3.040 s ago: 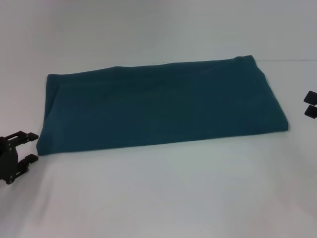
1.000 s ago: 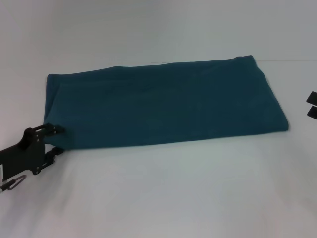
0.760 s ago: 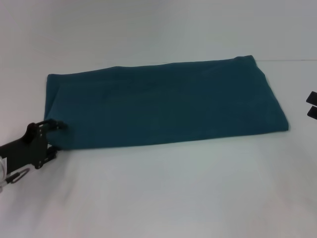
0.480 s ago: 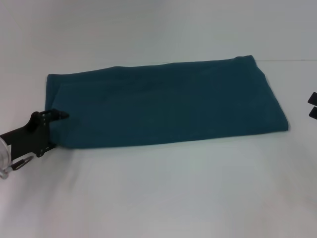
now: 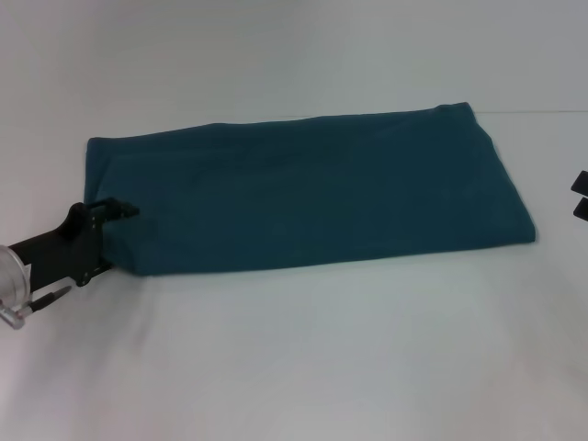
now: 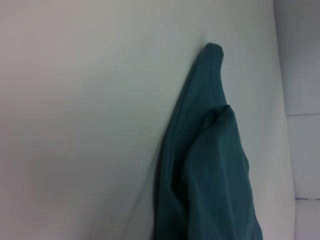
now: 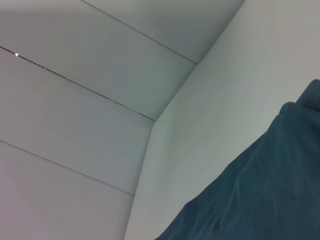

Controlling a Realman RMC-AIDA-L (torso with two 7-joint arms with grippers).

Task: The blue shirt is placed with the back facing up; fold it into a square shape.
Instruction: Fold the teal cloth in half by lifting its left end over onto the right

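The blue shirt [image 5: 312, 188] lies folded as a long teal band across the white table [image 5: 303, 358]. My left gripper [image 5: 116, 235] is at the shirt's near left corner, part open around the cloth. One finger [image 5: 123, 209] lies on top and the other is hidden under the edge. The corner is pushed inward and bunched. In the left wrist view the shirt [image 6: 210, 170] rises in a raised fold. My right gripper [image 5: 580, 196] stands open at the right edge, apart from the shirt. The right wrist view catches part of the shirt [image 7: 260, 200].
Bare white table surrounds the shirt, with broad room along the near side. A white wall [image 7: 75, 125] with panel seams stands behind the table.
My left gripper moved in from the near left, slid over the shirt's near left corner and partly closed around it, pushing that corner rightward. The right gripper drew slightly out of view.
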